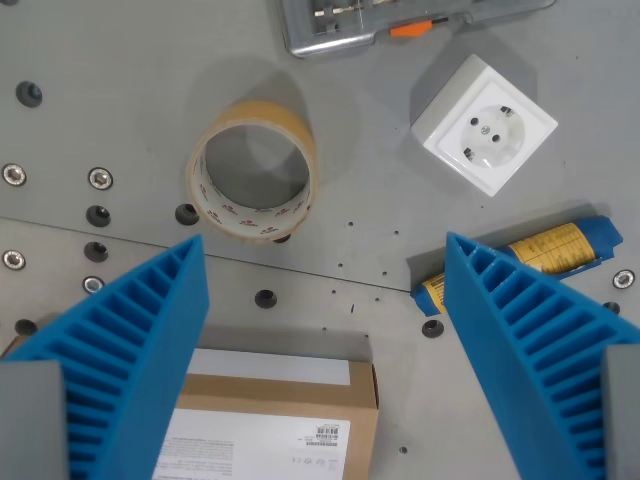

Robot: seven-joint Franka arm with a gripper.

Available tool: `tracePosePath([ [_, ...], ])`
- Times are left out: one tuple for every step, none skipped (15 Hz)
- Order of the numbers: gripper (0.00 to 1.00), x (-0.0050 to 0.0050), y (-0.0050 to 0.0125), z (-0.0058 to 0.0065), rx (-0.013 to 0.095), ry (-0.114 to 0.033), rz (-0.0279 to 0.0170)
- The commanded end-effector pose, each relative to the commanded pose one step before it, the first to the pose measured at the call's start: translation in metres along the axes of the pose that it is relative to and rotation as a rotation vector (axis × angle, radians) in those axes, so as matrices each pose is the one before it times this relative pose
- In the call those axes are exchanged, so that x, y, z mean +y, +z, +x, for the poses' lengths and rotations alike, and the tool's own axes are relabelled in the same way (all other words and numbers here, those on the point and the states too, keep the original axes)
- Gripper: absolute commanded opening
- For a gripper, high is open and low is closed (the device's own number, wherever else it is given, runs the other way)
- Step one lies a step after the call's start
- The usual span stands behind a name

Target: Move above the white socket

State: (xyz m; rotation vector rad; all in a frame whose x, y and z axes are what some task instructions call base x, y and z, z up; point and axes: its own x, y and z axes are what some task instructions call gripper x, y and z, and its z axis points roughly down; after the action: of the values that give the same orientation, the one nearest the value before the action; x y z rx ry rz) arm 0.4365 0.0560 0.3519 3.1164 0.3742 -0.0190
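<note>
Wrist view: our gripper [325,250] with 2 blue ribbed fingers [130,350] spread wide, empty. White square plastic socket [484,124] sits upper right, beyond the right finger. We judge it light, rigid, smooth; take hold across opposite flat sides.
</note>
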Motion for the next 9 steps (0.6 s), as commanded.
tracePosePath([
  [1.00,-0.00003,-0.00214,-0.00022,0.0049,0.0004,-0.00066],
  [1.00,0.00002,0.00002,0.00000,0.0003,0.0003,0.00006],
  [1.00,0.00004,0.00007,0.00000,0.0002,0.0016,-0.00005],
  [1.00,0.00009,0.00015,-0.00001,0.0000,0.0026,-0.00002],
  [1.00,0.00015,0.00025,-0.00002,-0.0001,0.0039,0.00004],
  [1.00,0.00024,0.00040,-0.00003,-0.0001,0.0059,0.00010],
  [1.00,0.00035,0.00058,-0.00004,0.0005,0.0071,0.00006],
  [1.00,0.00048,0.00078,-0.00005,0.0009,0.0081,-0.00020],
  [1.00,0.00063,0.00101,-0.00007,0.0017,0.0105,-0.00034],
])
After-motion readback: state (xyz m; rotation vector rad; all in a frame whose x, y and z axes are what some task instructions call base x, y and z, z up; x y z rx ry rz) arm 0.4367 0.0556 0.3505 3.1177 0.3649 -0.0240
